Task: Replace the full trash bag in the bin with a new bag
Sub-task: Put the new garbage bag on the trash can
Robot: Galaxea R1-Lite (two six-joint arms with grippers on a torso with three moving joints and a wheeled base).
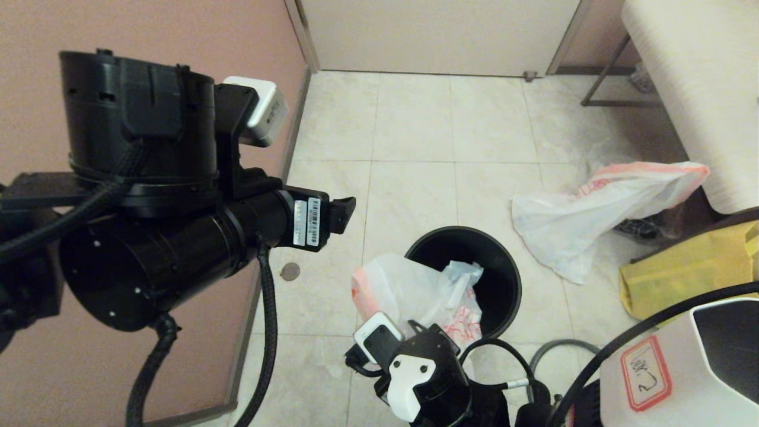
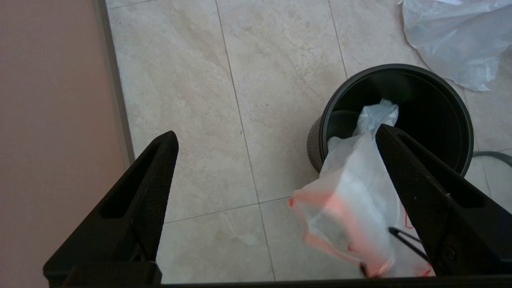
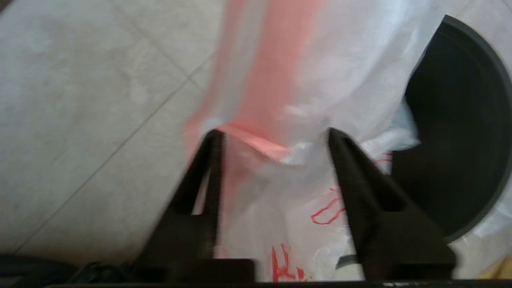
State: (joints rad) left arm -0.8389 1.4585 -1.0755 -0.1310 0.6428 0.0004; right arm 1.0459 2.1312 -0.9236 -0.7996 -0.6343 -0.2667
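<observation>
The bin [image 1: 514,283] stands on the tiled floor, its dark inside showing [image 2: 436,104] [image 3: 460,160]. The new bag [image 1: 409,290] hangs limp over the bin's near-left rim, one end dipping inside, its orange-pink band [image 2: 352,200] out over the floor. My right gripper [image 3: 274,134] is closing just short of the bin, and the new bag [image 3: 288,80] lies between its fingers. My left gripper [image 2: 276,132] is open and holds nothing, raised above the floor left of the bin. The full trash bag [image 1: 593,207] lies on the floor right of the bin; no cans show.
A yellow fabric bag [image 1: 682,279] and a clear bag with dark things [image 1: 643,228] sit at the right under white-covered furniture [image 1: 699,77]. A pink wall [image 1: 178,35] runs along the left. A grey hose [image 1: 557,350] curls beside my base.
</observation>
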